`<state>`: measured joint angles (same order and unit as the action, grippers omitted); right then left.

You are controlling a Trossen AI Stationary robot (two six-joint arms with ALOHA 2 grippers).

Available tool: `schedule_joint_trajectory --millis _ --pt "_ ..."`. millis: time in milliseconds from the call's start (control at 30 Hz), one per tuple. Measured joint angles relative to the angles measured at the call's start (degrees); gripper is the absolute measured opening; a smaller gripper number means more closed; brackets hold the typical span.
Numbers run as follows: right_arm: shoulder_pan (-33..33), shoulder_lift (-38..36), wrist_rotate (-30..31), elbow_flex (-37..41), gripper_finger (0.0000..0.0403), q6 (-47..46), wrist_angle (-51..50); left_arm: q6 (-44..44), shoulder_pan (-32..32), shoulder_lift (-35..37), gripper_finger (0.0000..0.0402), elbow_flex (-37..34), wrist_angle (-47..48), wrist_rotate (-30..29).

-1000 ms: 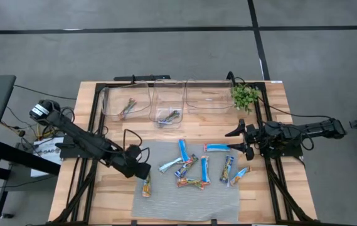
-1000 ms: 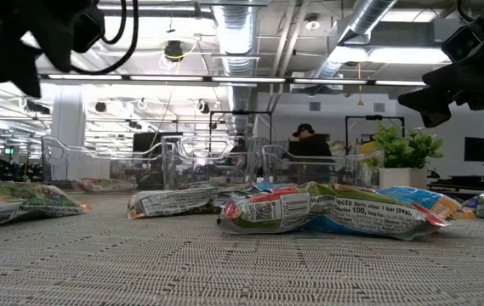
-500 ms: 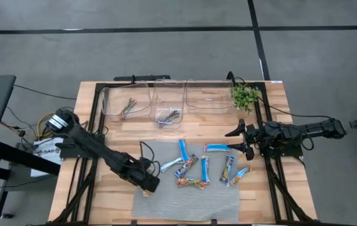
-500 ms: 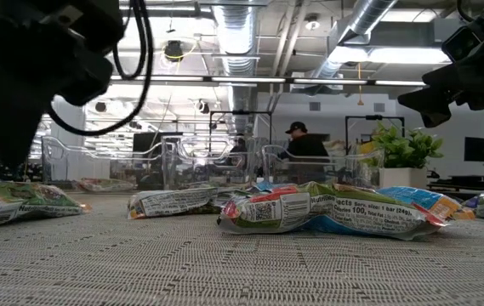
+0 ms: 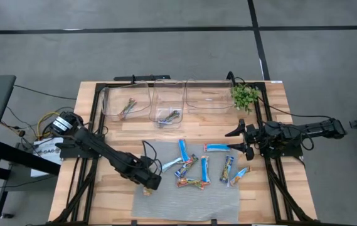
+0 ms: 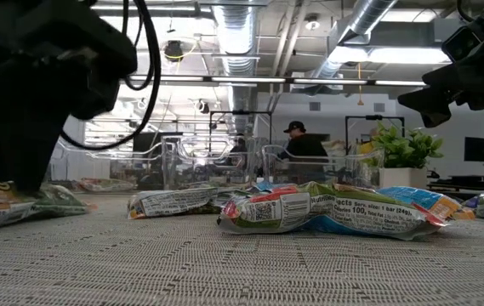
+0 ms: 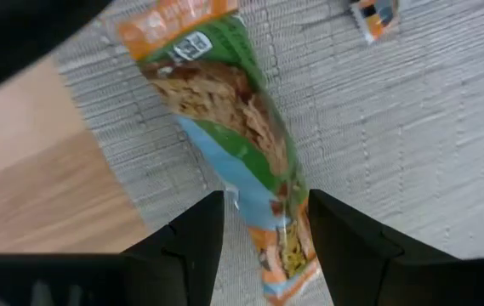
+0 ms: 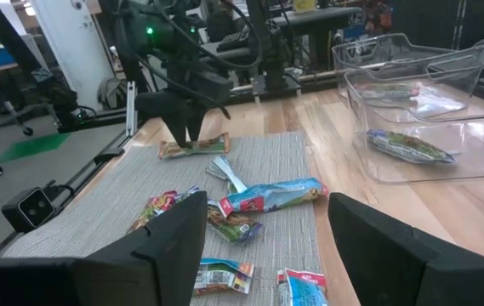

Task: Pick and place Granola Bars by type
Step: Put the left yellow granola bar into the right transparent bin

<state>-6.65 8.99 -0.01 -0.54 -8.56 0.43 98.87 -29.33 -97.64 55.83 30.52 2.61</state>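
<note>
Since a second ago the left arm has swung forward and down across the mat's left edge; the left gripper (image 5: 152, 182) now sits low over the green-and-orange bar (image 7: 240, 144) at the grey mat's (image 5: 222, 201) left side. In the left wrist view its fingers (image 7: 192, 238) straddle the bar, spread apart, one on each side, bar not clamped. The bar lies flat on the mat next to the bare wood of the table (image 5: 112, 188).

The right gripper (image 5: 244, 139) hangs unmoved at the mat's right edge, fingers wide apart, holding nothing, just beside the small plant (image 5: 245, 96).

The rest of the bars lie loose mid-mat: a bright blue bar (image 5: 182, 149), a blue one (image 5: 204, 169), a silver-ended one (image 5: 169, 165), a multicoloured one (image 5: 190, 183), plus more towards the right (image 5: 228, 168). Three clear bins (image 5: 165, 94) stand along the far side of the table; the left bin has a bar (image 5: 127, 109), the middle bin has a bar (image 5: 168, 116), and the right bin is empty. A person (image 6: 301, 143) shows in the room behind.
</note>
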Motion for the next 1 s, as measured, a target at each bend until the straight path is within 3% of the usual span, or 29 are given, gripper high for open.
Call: schedule_joint_trajectory --millis 467,833,1000 --pt "0.01 0.51 0.04 0.00 0.0240 -0.01 0.14 -2.59 1.32 -2.48 0.0159 0.00 -0.93 1.23" --pt "0.01 0.81 0.02 0.00 0.0240 0.00 0.04 -4.07 1.43 -2.50 0.0030 -0.02 -1.35 -0.14" --pt "0.01 0.81 0.01 0.00 0.0240 0.00 0.02 -5.89 1.45 -2.29 0.0023 -0.07 -3.29 -1.18"
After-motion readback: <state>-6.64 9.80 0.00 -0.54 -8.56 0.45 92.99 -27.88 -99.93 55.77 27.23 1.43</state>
